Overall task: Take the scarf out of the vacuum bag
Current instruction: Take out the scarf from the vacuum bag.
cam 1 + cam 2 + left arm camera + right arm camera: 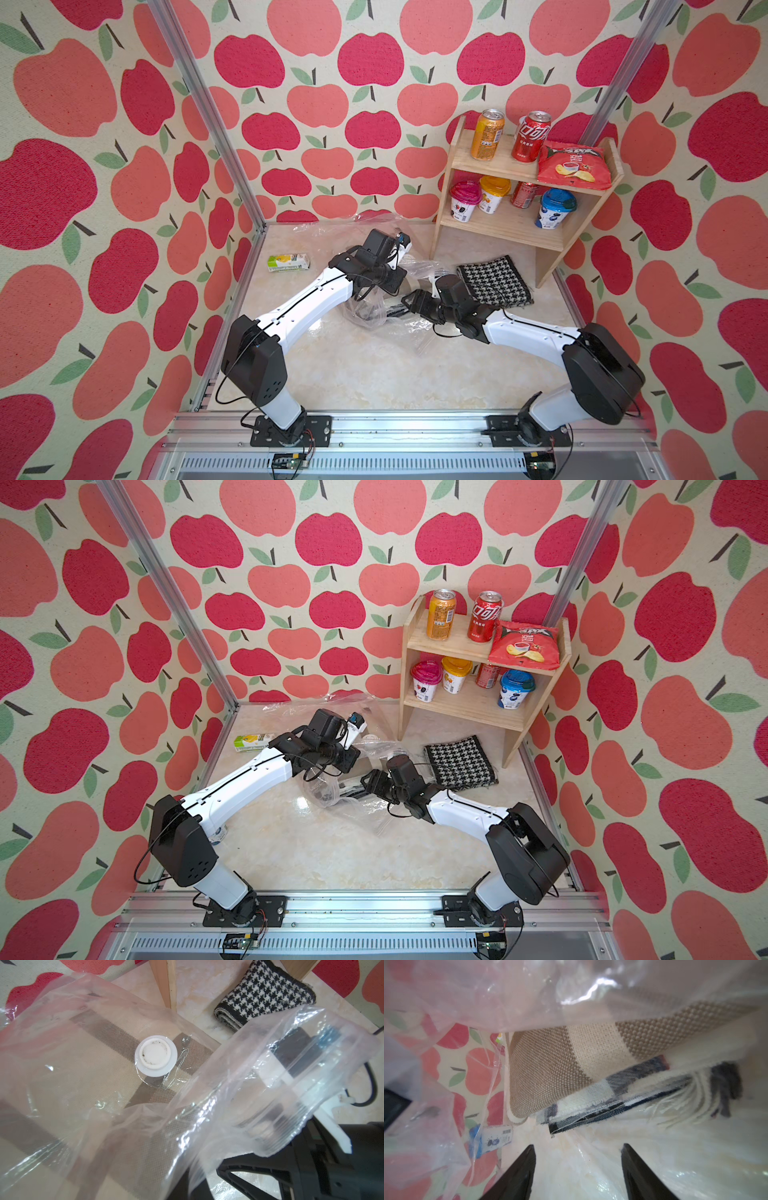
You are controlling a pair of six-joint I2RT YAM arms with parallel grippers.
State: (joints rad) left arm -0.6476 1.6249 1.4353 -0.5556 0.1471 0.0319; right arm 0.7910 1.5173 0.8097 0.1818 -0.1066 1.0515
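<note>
**Top views.** Vacuum bag point(365, 313) lies crumpled mid-table, mouth toward the right arm. Left gripper point(388, 282) hangs above it, closed. Film is bunched under it, so I read it as pinching the bag's upper layer to hold the mouth up. Right gripper point(399, 308) is low, pushed in under that film. Houndstooth scarf point(494, 280) lies folded outside the bag, beside the wooden shelf point(505, 228).

**Left wrist view.** White valve cap point(155, 1057) sits on the bag's face. Beige striped scarf point(93, 1068) shows through the plastic beneath it. This arm's own fingers are partly visible at the bottom here.

**Right wrist view.** Looking inside the bag. Fingers point(519, 1167) stand apart, nothing between them. Plaid scarf point(602, 1093), fringed, lies on the bottom film under the beige one. Its folded edge is just ahead of the fingertips, not touching.

**Step in hand, as I judge it.** Reach-in, before the grasp. Two scarves are inside.

**Next move.** Ease forward, low, until the plaid edge sits between the fingers, then close on cloth only.

**Risk.** Catching the bottom film with it, or dragging the beige scarf along.
</note>
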